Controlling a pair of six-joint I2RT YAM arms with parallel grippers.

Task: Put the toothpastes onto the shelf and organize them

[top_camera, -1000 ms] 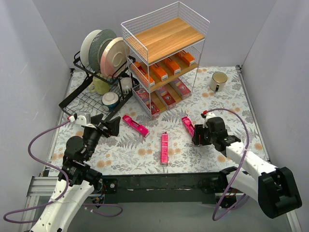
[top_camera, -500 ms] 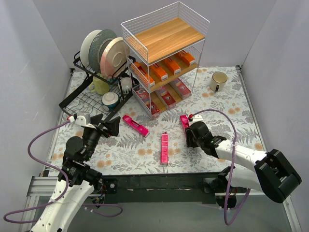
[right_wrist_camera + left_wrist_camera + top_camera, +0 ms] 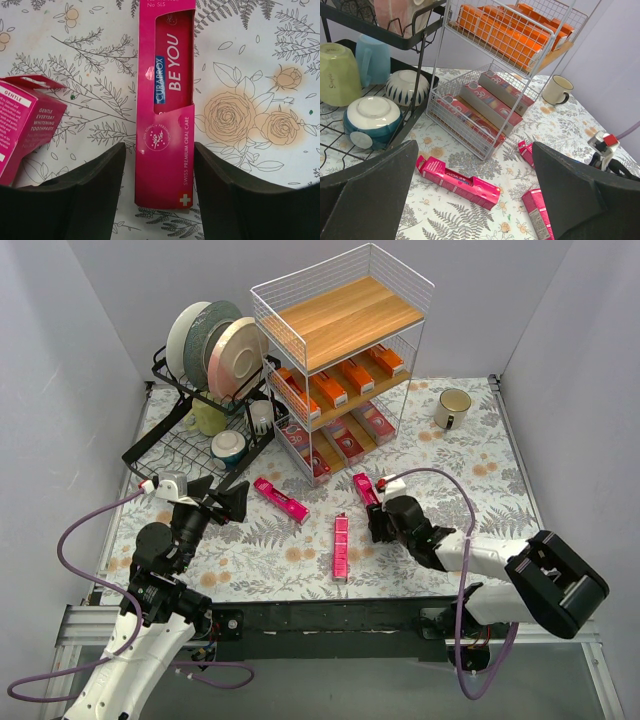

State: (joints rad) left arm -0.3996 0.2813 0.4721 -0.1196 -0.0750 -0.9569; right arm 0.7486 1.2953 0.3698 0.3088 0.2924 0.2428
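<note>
The magenta carton [image 3: 165, 115] lying flat on the floral tablecloth [image 3: 260, 60] reads "CURAPROX BE YOU" along its length, "No SLS" at the far end, and "SWISS PREMIUM ORAL CARE" beside a white cross at the near end. That near end lies between the fingers of the right gripper [image 3: 160, 150]. The jaws stand apart astride it, unclamped. A sliver of cloth shows on the side toward a second magenta carton [image 3: 30, 125], while the other finger sits just beside the carton's edge. The second carton is printed "GENTLE EVERYDAY WHITENING TOOTHPASTE". In the top view the straddled carton lies on the table in front of the shelf [image 3: 340, 320], near its lowest tier. The left gripper [image 3: 475, 150] hangs with its jaws spread wide and holds nothing. A third magenta carton [image 3: 457, 181] lies on the cloth ahead of it, its print too small to read. Orange cartons [image 3: 340, 388] fill the shelf's middle tier and dark red cartons [image 3: 345, 438] fill the bottom one. The top board is bare wood.
</note>
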